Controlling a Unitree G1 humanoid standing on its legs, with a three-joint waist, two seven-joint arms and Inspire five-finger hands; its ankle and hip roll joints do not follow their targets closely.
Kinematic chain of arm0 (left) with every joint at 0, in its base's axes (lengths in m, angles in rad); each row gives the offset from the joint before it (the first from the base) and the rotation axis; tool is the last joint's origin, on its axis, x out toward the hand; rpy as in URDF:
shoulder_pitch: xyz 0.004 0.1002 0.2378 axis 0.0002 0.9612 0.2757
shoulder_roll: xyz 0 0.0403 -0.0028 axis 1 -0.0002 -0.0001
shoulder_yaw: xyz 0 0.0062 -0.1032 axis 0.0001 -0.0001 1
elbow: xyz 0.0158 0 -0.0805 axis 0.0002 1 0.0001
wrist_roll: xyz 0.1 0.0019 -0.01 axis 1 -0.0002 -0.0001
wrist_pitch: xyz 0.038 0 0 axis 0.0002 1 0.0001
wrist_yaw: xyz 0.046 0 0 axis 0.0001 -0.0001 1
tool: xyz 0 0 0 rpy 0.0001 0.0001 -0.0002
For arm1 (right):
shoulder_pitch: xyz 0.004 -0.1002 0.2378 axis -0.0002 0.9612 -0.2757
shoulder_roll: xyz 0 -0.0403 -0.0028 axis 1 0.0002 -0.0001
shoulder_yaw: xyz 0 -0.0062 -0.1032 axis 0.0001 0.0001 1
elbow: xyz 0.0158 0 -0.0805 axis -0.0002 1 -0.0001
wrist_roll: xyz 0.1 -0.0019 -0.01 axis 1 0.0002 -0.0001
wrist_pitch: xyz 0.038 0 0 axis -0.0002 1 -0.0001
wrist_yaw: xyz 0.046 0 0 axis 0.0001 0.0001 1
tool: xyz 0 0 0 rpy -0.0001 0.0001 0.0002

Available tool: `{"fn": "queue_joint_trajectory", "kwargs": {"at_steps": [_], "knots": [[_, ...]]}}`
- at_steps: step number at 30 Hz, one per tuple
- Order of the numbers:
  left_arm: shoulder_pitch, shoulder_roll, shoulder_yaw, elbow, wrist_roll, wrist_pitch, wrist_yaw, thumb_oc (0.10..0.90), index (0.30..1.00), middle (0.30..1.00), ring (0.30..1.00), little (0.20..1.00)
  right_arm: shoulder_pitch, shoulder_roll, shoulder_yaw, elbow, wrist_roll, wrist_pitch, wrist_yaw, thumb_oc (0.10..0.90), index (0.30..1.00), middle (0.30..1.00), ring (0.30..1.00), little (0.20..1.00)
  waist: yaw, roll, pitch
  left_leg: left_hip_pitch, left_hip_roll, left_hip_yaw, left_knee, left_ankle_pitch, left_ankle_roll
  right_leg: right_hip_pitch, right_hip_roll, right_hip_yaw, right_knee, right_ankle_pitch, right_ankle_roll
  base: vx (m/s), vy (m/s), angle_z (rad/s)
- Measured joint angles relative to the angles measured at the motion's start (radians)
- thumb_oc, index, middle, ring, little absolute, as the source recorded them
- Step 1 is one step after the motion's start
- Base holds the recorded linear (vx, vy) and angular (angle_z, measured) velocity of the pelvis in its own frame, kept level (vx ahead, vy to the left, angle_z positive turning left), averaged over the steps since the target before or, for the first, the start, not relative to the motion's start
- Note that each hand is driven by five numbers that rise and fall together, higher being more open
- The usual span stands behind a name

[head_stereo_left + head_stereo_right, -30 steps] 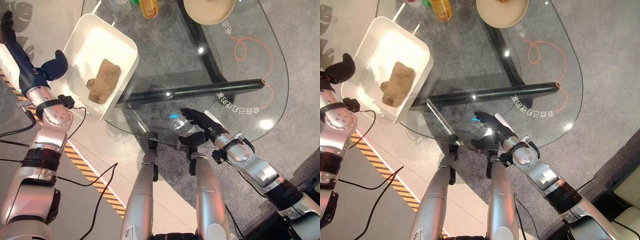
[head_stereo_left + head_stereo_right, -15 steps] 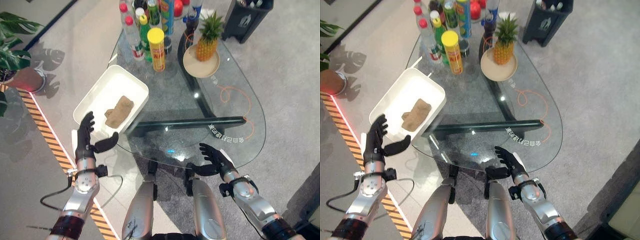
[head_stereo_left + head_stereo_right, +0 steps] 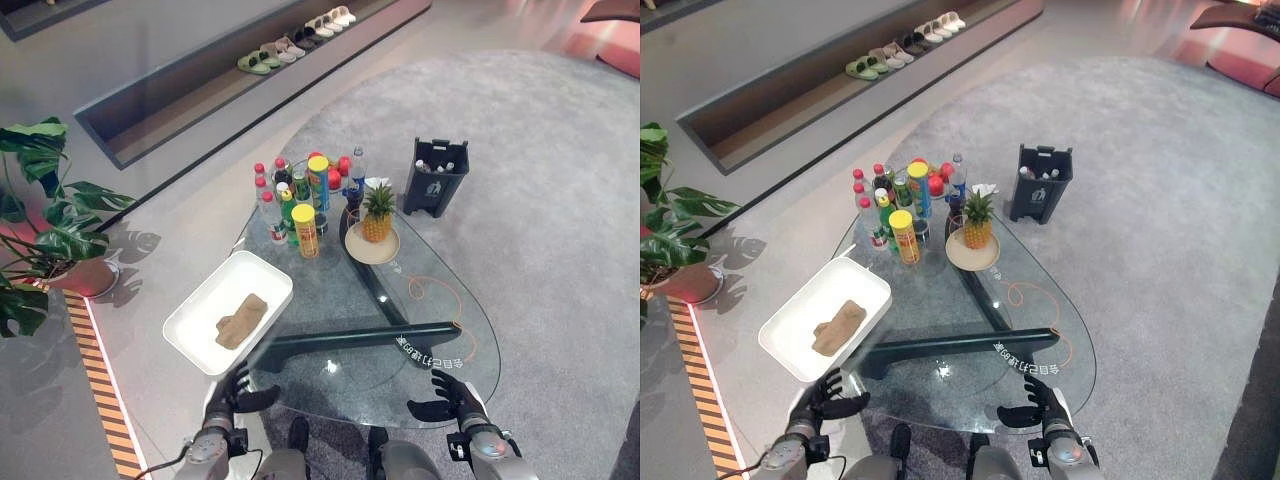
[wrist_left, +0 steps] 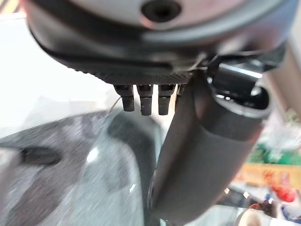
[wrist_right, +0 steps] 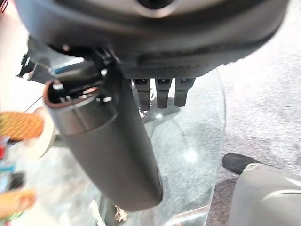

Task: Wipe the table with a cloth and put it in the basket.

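1. The cloth point(image 3: 240, 321), a tan, crumpled wad, lies loose inside the white basket point(image 3: 190, 325), at about 9 o'clock from the tabletop's middle; nothing holds it.
2. The basket sits on the edge of the glass tabletop point(image 3: 440, 310) with part of it past the rim. My judgement: a careless bump from below or from the side could tip it and spill the cloth onto the floor.
3. The left hand point(image 3: 236, 392) hovers just at 6 o'clock of the basket, fingers straight and spread, empty; a sudden lift could be what catches the basket.
4. The right hand point(image 3: 448, 395) shows at the tabletop's 5 o'clock rim, its fingers also straight and spread, gripping nothing.
5. At 12 o'clock stand bottles point(image 3: 300, 195) and a pineapple point(image 3: 377, 212) on a plate point(image 3: 372, 247), well apart from the cloth, so little danger there.
6. The cloth is not binned; it still lies in the basket.
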Motion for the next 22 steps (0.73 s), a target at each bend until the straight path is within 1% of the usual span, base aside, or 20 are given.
{"fn": "queue_joint_trajectory", "kwargs": {"at_steps": [1, 2, 4, 5, 7, 8, 9, 10, 13, 17, 22], "knots": [[0.003, -0.011, 0.003, 0.057, -0.025, 0.003, -0.017, 0.800, 0.900, 0.900, 0.900, 0.900, -0.003, 0.016, -0.004, 0.055, 0.002, -0.012, -0.001, 0.800, 0.900, 0.900, 0.900, 0.900, 0.001, -0.003, -0.020, 0.005, 0.004, 0.002, -0.010, -0.001, -0.001, 0.003, 0.001, 0.004, -0.007, -0.001, 0.002, 0.04, -0.068, -0.03], [-0.001, -0.018, 0.006, 0.107, -0.040, 0.008, -0.029, 0.800, 0.900, 0.900, 0.900, 0.900, -0.015, 0.029, -0.009, 0.101, 0.006, -0.017, -0.003, 0.800, 0.900, 0.900, 0.900, 0.900, 0.002, -0.004, -0.027, 0.014, 0.006, 0.004, -0.014, -0.001, -0.001, 0.014, 0.004, 0.007, -0.016, 0.000, 0.002, 0.03, -0.048, -0.09], [-0.011, -0.031, 0.018, 0.236, -0.113, 0.051, -0.071, 0.800, 0.900, 0.900, 0.900, 0.900, -0.029, 0.069, -0.026, 0.234, 0.041, -0.017, -0.008, 0.800, 0.900, 0.900, 0.900, 0.900, 0.003, -0.009, -0.067, 0.038, 0.013, 0.009, -0.028, -0.004, -0.003, 0.040, 0.015, 0.012, -0.040, 0.002, 0.002, 0.04, -0.035, -0.07], [-0.011, -0.032, 0.033, 0.269, -0.144, 0.053, -0.084, 0.800, 0.900, 0.900, 0.900, 0.900, -0.025, 0.079, -0.032, 0.278, 0.051, -0.021, -0.008, 0.800, 0.900, 0.900, 0.900, 0.900, 0.002, -0.009, -0.077, 0.045, 0.016, 0.011, -0.031, -0.005, -0.004, 0.048, 0.013, 0.013, -0.050, 0.006, 0.000, 0.03, -0.024, -0.08], [-0.017, -0.038, 0.052, 0.325, -0.221, 0.070, -0.102, 0.800, 0.900, 0.900, 0.900, 0.900, -0.034, 0.102, -0.062, 0.361, 0.085, -0.020, -0.013, 0.800, 0.900, 0.900, 0.900, 0.900, 0.004, -0.002, -0.085, 0.072, 0.024, 0.022, -0.045, -0.006, -0.003, 0.080, 0.018, 0.017, -0.082, 0.019, -0.001, 0.04, -0.023, -0.11], [-0.018, -0.043, 0.058, 0.363, -0.244, 0.075, -0.116, 0.800, 0.900, 0.900, 0.900, 0.900, -0.033, 0.112, -0.083, 0.413, 0.114, -0.019, -0.012, 0.800, 0.900, 0.900, 0.900, 0.900, 0.003, 0.005, -0.105, 0.075, 0.030, 0.025, -0.047, -0.008, -0.003, 0.091, 0.021, 0.017, -0.103, 0.027, 0.000, 0.05, -0.031, -0.09], [-0.019, -0.048, 0.069, 0.391, -0.249, 0.077, -0.127, 0.800, 0.900, 0.900, 0.900, 0.900, -0.033, 0.117, -0.106, 0.448, 0.138, -0.019, -0.008, 0.800, 0.900, 0.900, 0.900, 0.900, 0.003, 0.010, -0.112, 0.086, 0.031, 0.028, -0.054, -0.009, -0.002, 0.104, 0.022, 0.018, -0.117, 0.034, 0.001, 0.04, -0.032, -0.09], [-0.018, -0.054, 0.080, 0.413, -0.253, 0.081, -0.134, 0.800, 0.900, 0.900, 0.900, 0.900, -0.033, 0.120, -0.126, 0.471, 0.155, -0.019, -0.002, 0.800, 0.900, 0.900, 0.900, 0.900, 0.003, 0.015, -0.117, 0.098, 0.031, 0.032, -0.061, -0.009, -0.002, 0.119, 0.025, 0.018, -0.136, 0.043, 0.001, 0.02, -0.020, -0.11], [-0.019, -0.058, 0.081, 0.431, -0.263, 0.118, -0.150, 0.800, 0.900, 0.900, 0.900, 0.900, -0.032, 0.119, -0.139, 0.491, 0.180, -0.017, 0.011, 0.800, 0.900, 0.900, 0.900, 0.900, 0.003, 0.025, -0.130, 0.103, 0.032, 0.032, -0.066, -0.010, -0.002, 0.148, 0.029, 0.019, -0.193, 0.072, 0.001, 0.03, -0.010, -0.02], [-0.016, -0.067, 0.123, 0.458, -0.267, 0.123, -0.159, 0.800, 0.900, 0.900, 0.900, 0.900, -0.031, 0.124, -0.143, 0.524, 0.197, -0.015, 0.026, 0.800, 0.900, 0.900, 0.900, 0.900, 0.004, 0.022, -0.149, 0.112, 0.033, 0.034, -0.079, -0.009, -0.003, 0.176, 0.031, 0.019, -0.243, 0.096, -0.001, 0.04, 0.001, 0.02], [-0.015, -0.066, 0.125, 0.466, -0.285, 0.127, -0.205, 0.800, 0.900, 0.900, 0.900, 0.900, -0.031, 0.126, -0.147, 0.545, 0.195, -0.015, 0.031, 0.800, 0.900, 0.900, 0.900, 0.900, 0.004, 0.022, -0.152, 0.134, 0.032, 0.045, -0.092, -0.009, -0.003, 0.205, 0.031, 0.022, -0.283, 0.114, 0.000, 0.04, 0.014, -0.06]]}}
